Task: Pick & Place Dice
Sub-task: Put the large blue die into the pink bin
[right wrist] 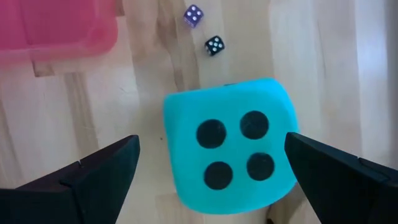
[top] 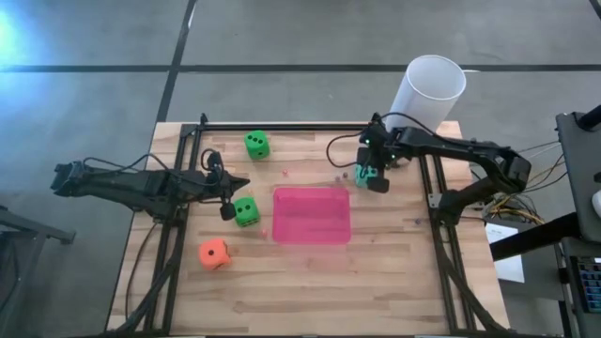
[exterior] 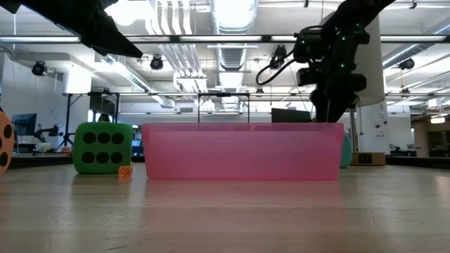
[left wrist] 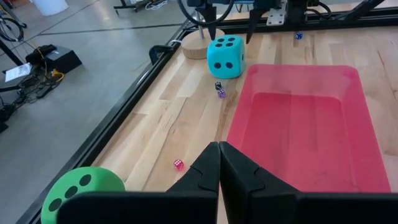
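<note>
The teal die [right wrist: 230, 146] rests on the wood with its four-pip face up. My right gripper [right wrist: 211, 142] hangs over it, open, one finger on either side and not plainly touching; in the high view it is [top: 368, 175], near the table's far edge. My left gripper [top: 228, 208] is shut and hovers next to a green die [top: 246, 211], which shows low beside its fingers [left wrist: 81, 190]. A second green die [top: 256, 144] sits near the far edge. The orange die [top: 214, 253] lies nearer the front.
A flat pink tray [top: 312, 214] lies mid-table between the arms, its near wall [exterior: 242, 151] in the middle of the low view. A tall white cylinder [top: 427, 89] stands at the far right corner. A few tiny dice [left wrist: 219, 90] [left wrist: 179, 164] lie on the wood beside the tray.
</note>
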Controlling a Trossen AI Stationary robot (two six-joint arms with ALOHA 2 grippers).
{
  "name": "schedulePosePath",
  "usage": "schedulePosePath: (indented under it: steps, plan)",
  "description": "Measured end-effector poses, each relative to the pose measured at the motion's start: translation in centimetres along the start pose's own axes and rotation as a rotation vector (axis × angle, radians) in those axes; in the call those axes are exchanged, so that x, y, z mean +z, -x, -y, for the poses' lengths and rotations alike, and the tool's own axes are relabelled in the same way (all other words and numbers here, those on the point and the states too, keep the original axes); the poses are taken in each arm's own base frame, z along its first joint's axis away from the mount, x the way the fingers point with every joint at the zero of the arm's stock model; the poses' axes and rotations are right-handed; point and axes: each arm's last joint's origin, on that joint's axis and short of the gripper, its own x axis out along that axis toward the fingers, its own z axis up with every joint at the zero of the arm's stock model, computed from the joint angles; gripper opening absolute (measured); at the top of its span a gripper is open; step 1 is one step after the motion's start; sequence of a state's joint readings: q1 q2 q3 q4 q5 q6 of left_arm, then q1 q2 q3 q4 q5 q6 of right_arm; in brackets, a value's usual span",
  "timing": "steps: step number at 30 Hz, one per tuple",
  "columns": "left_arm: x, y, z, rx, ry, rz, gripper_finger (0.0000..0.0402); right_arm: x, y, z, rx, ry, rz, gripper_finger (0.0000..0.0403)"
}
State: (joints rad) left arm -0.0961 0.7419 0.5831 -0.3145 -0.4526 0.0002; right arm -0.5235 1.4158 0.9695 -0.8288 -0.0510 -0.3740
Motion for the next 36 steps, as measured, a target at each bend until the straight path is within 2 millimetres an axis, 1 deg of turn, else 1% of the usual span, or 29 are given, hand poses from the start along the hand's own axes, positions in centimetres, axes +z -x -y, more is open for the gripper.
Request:
schedulePosePath:
  steps: [14,24,36]
  plan:
    - [0.0,0.0,0.0,0.000,-0.002,-0.001,0.0008,-0.3,-0.1,1.1,-0.013,0.027,0.021,0.0400]
    - [0.0,0.0,0.0,0.000,-0.003,-0.002,0.0008,-0.1,-2.0,1.5,0.023,0.029,-0.031,0.0400]
    - [0.0,0.0,0.0,0.000,-0.003,-0.003,0.0008,-0.4,-2.4,1.1,0.069,-0.001,-0.036,0.0400]
